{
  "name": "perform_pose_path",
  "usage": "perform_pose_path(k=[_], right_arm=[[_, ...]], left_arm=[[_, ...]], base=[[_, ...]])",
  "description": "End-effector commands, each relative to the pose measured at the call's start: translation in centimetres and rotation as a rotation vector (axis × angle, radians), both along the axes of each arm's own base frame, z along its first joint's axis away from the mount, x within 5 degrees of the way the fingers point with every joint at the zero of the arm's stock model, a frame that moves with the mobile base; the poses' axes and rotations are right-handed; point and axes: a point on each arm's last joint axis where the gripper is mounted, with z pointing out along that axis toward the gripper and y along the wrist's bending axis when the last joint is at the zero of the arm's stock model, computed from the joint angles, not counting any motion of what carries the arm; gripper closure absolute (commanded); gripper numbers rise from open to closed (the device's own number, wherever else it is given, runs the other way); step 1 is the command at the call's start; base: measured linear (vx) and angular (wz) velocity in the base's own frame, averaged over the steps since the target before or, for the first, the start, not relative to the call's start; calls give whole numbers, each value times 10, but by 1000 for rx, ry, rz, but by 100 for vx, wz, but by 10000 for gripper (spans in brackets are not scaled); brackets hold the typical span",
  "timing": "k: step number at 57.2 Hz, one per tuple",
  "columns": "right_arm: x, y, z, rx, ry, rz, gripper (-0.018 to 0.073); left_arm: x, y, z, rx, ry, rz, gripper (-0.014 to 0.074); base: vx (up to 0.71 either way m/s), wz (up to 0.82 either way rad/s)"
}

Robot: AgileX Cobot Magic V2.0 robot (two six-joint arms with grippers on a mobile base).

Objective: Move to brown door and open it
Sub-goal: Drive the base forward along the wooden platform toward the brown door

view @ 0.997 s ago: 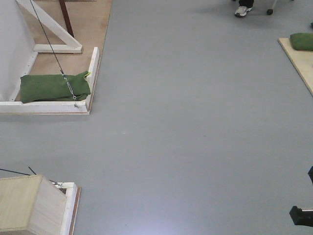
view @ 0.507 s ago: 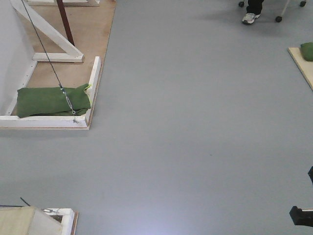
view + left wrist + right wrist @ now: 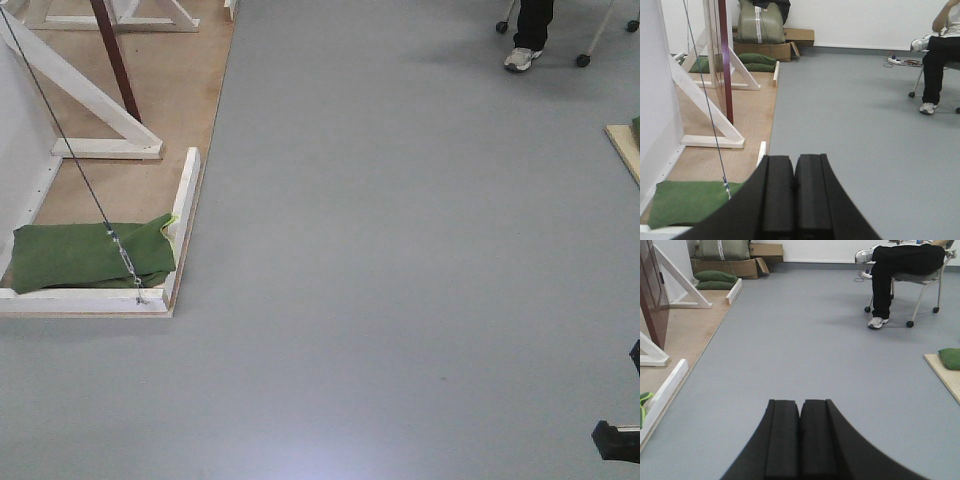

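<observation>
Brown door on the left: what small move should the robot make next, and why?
Probably roll forward a little, steering left. The brown door stands well ahead on the left, among the white frame beams, far from both arms. The left gripper and right gripper are shut and nowhere near it, so reaching seems premature.

The left gripper [image 3: 794,195] and right gripper [image 3: 800,437] are held forward above the grey floor [image 3: 400,250], jaws pressed together.
</observation>
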Motion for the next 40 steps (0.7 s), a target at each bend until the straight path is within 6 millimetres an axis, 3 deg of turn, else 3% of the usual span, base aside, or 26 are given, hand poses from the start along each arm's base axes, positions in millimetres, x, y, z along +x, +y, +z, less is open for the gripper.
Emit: perform_pose_path(k=[1,40], right_arm=[[1,0,7,-13,-90,-1,559],[1,0,7,-13,-89,-1,559]], left_arm=[[-1,0,15,-8,-112,-1,600],[-1,0,15,-8,-112,-1,600]], base=[[40,2],[42,-3]])
